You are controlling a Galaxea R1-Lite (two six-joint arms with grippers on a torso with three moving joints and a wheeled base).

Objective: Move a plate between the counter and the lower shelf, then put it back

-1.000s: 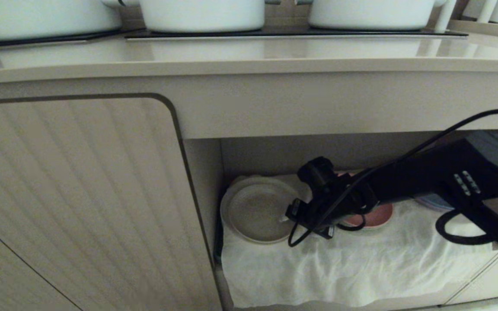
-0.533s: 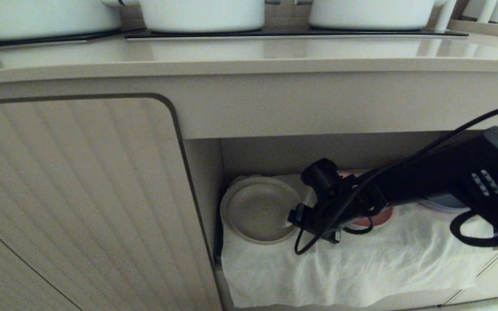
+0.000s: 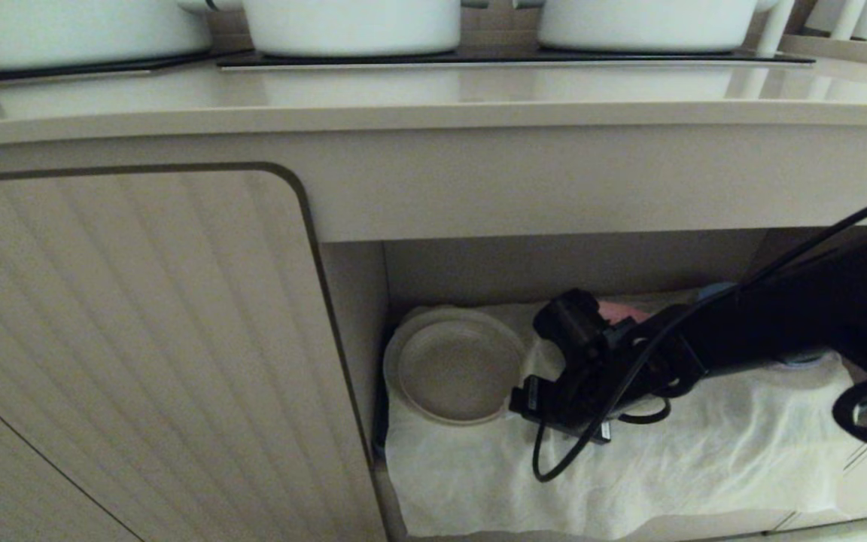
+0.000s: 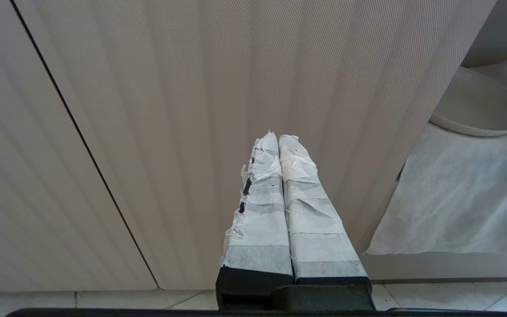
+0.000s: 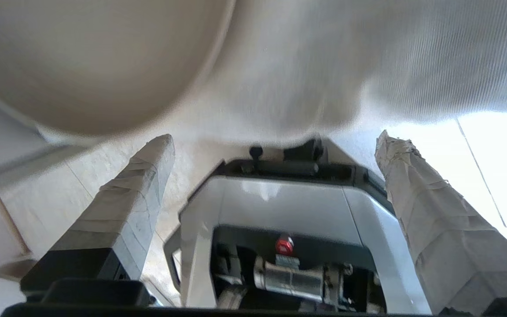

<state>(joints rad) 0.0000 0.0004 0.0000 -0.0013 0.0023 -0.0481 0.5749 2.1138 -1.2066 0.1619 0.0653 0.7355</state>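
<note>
While unheld, plate (image 3: 457, 367), beside right claw (image 3: 527, 395)

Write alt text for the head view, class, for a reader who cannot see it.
A beige plate lies on the white cloth in the lower shelf, and the open right gripper sits just beside it. White pots stand on the counter above.

Up along the top of the frame we see three white pots (image 3: 351, 26) sitting side by side on black hob panels (image 3: 479, 56). Filling the left half of our view is a ribbed beige cupboard door (image 3: 132, 339) with a dark curved outline. Lower right, a sliver of a pink plate (image 3: 622, 310) peeks out on the wrinkled white cloth (image 3: 629, 482).
</note>
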